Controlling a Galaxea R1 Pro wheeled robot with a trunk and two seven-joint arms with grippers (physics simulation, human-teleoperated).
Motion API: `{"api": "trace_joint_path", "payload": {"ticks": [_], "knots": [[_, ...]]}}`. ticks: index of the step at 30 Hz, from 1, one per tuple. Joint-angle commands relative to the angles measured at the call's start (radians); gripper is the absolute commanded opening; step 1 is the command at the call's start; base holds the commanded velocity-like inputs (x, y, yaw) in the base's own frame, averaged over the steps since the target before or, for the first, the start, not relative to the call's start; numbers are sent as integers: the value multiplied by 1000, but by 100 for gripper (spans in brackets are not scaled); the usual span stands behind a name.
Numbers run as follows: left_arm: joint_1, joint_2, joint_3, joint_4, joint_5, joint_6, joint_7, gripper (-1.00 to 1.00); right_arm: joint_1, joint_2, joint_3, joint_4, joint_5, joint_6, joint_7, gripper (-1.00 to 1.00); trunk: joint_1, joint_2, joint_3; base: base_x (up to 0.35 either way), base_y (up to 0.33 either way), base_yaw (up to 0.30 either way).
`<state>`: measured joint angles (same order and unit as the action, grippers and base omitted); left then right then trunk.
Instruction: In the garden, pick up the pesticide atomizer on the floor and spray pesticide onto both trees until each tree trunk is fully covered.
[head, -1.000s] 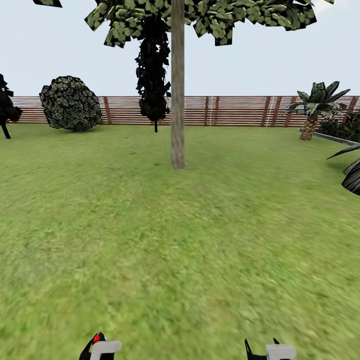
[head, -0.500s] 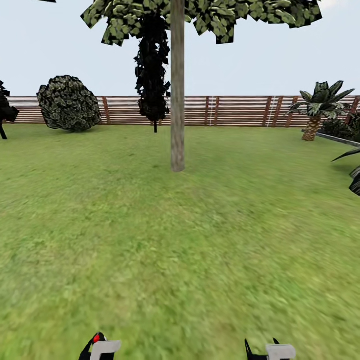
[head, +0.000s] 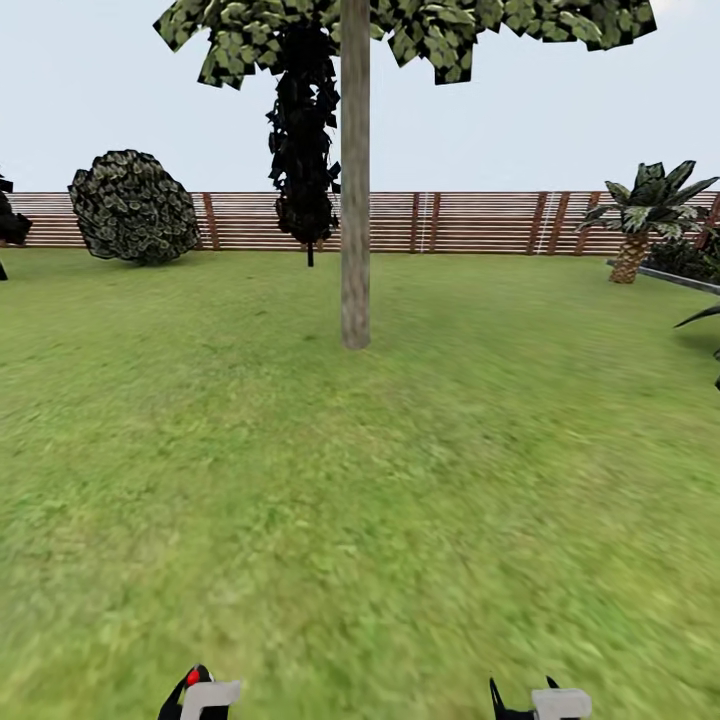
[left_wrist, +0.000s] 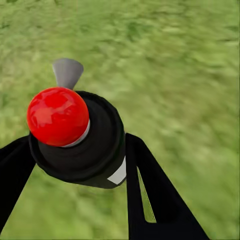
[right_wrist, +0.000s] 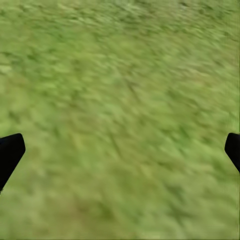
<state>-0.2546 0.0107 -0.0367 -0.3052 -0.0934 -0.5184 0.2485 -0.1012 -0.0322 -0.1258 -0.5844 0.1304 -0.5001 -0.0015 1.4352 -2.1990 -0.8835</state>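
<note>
I am looking across a wide green lawn (head: 360, 500) toward a single tall tree. Its pale, bare trunk (head: 355, 200) stands straight ahead of me, well apart from the robot, rising into a leafy crown at the top of the head view. Behind it runs a brown slatted fence (head: 470, 221), with a round bush (head: 133, 207) at left, a thin dark cypress (head: 303, 130) just left of the trunk, and a short palm (head: 645, 212) at right.

My left gripper (left_wrist: 75, 165) is clamped around the sprayer (left_wrist: 80, 142), a black body with a glossy red ball cap and a small grey nozzle at its far end. In the left wrist view the two black fingers (left_wrist: 150, 195) hug its sides, with grass beyond. In the head view the red cap peeks up at the bottom edge, left of centre.

My right gripper (right_wrist: 120, 150) holds nothing; its fingertips (right_wrist: 10, 152) sit at opposite edges of the right wrist view, spread wide, with only grass between them.

I judge the pickup done and the approach to the first tree in hand. Spraying has not started; the trunk looks bare. Next I would need to close the gap, then raise the left arm and aim the nozzle at the trunk.

Both arms hang low and tucked, the grippers barely showing at the bottom of the head view.
</note>
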Motion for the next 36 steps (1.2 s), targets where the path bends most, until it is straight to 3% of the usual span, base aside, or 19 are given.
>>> {"api": "trace_joint_path", "payload": {"ticks": [1,36], "knots": [[0,0,0,0,0,0,0,-100,0,0,0,0,0,0,0,100,0,0,0,339,0,0],[0,0,0,0,0,0,0,-100,0,0,0,0,0,0,0,100,0,0,0,339,0,0]]}}
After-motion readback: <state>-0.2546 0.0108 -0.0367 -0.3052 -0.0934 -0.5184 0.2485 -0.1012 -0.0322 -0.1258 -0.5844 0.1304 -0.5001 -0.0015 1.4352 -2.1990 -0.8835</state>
